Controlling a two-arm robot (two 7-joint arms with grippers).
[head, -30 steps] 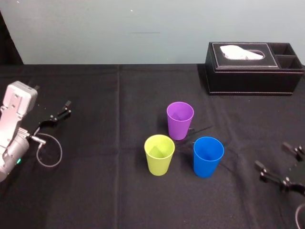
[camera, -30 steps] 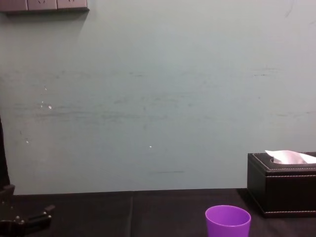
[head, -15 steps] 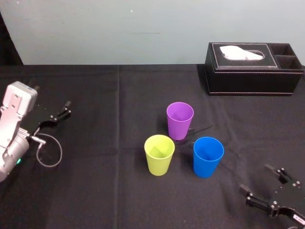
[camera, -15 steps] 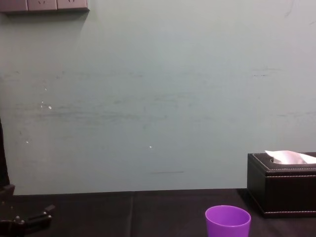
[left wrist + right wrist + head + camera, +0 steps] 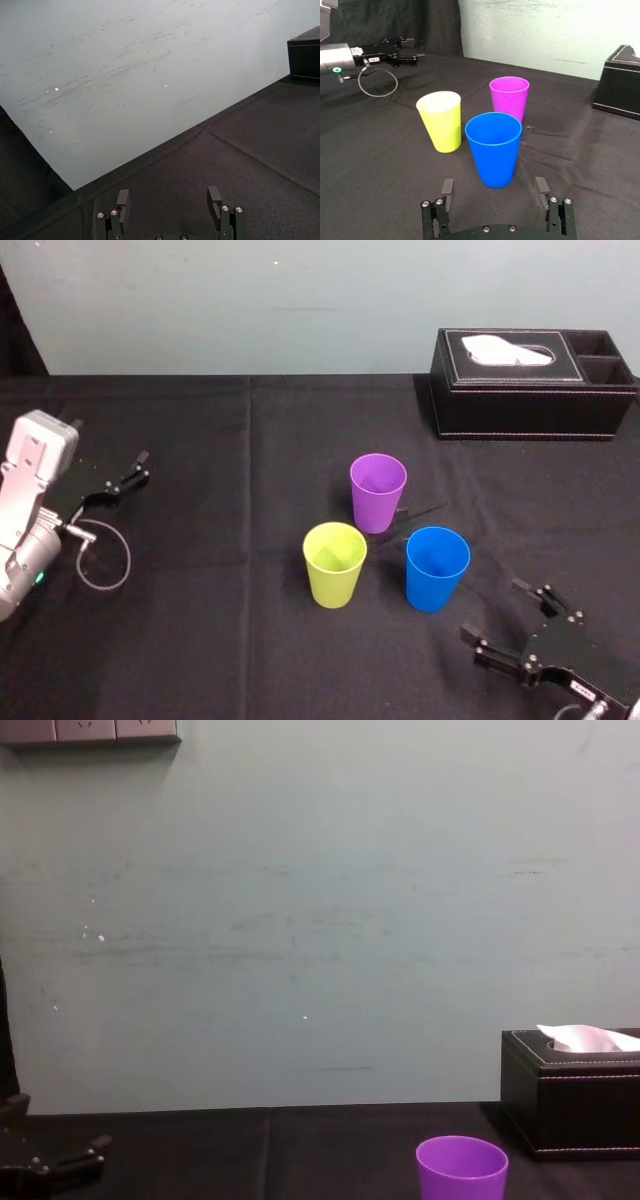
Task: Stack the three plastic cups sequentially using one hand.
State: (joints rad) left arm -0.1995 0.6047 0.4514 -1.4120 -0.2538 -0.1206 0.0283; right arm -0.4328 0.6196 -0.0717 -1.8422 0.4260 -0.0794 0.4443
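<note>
**Left claw** [image 5: 128,472]: left edge of the head view, midway up, low over the black-clothed tabletop [image 5: 200,640]. Its fingers are spread apart. In the left wrist view the claw [image 5: 168,197] is open over bare cloth. A thin grey cable loop [image 5: 103,558] lies just below the claw.

**Yellow-green cup** [image 5: 334,565]: centre of the frame, at the lower left of the cluster of three. It is upright, mouth up, and stands on its own.

**Purple cup** [image 5: 378,492]: at the top of the cluster, above and between the other two. It is upright and touches neither. Its rim shows at the bottom edge of the chest view [image 5: 461,1168].

**Blue cup** [image 5: 437,568]: at the lower right of the cluster, level with the yellow-green one and apart from it, upright. In the right wrist view it [image 5: 493,147] is the nearest cup, straight ahead of the claw.

**Right claw** [image 5: 495,610]: lower right of the frame, near the blue cup and not touching it. Its fingers are wide apart and point toward that cup. The right wrist view also shows it open [image 5: 494,187].

**Tissue box** [image 5: 530,385]: upper right, black, with white tissue at its top opening, well apart from the cups.
</note>
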